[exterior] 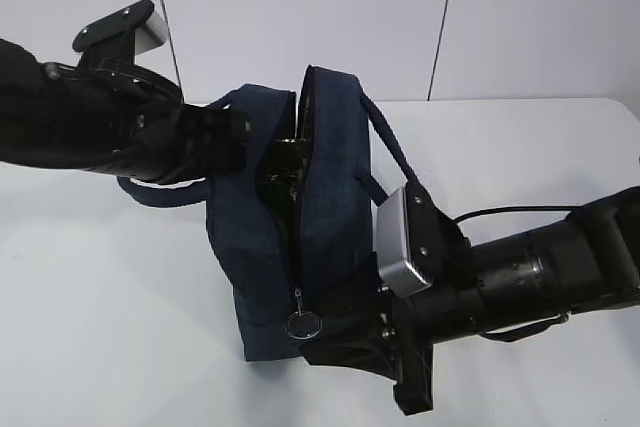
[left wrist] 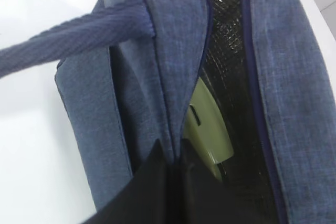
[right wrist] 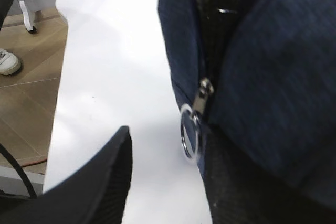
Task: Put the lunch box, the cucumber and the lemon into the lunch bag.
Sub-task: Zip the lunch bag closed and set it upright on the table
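The navy lunch bag [exterior: 330,197] stands on the white table with its top slit open. My left gripper [exterior: 240,137] is shut on the bag's left rim; in the left wrist view the fingers [left wrist: 176,156] pinch the fabric edge. Inside, against the dark lining, I see the lunch box's sage-green lid [left wrist: 210,124]. My right gripper [exterior: 325,342] is open at the bag's near end. Its jaws [right wrist: 168,182] stand apart, and the right finger [right wrist: 236,187] lies against the bag [right wrist: 273,77]. The metal ring pull [right wrist: 190,132] hangs just beside that finger. The cucumber and lemon are out of view.
A loop handle [left wrist: 68,40] crosses the left wrist view; the other handle [exterior: 390,152] drapes over the bag's right side. The ring pull [exterior: 303,324] hangs at the bag's near end. The table's edge [right wrist: 56,77], wooden floor and a shoe [right wrist: 8,61] show left.
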